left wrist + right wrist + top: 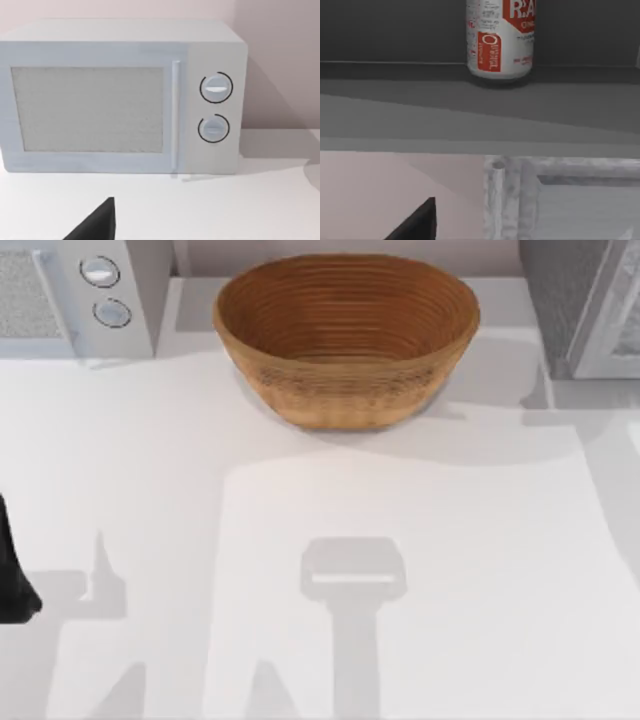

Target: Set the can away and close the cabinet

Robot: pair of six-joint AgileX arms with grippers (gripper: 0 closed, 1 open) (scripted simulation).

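The can (501, 39) stands upright on a dark cabinet shelf (470, 107), untouched; I cannot tell whether either arm's fingers are released or clenched.

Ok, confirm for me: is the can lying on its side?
No, the can stands upright on the dark cabinet shelf.

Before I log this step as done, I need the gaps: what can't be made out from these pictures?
- The can: its top is cut off by the right wrist view's edge.
- The cabinet: at the top view's right edge, mostly out of frame; whether its door is closed cannot be told.
- Left gripper: a dark tip at the left wrist view's edge.
- Right gripper: the same in the right wrist view.
- The microwave: partly cropped in the top view.
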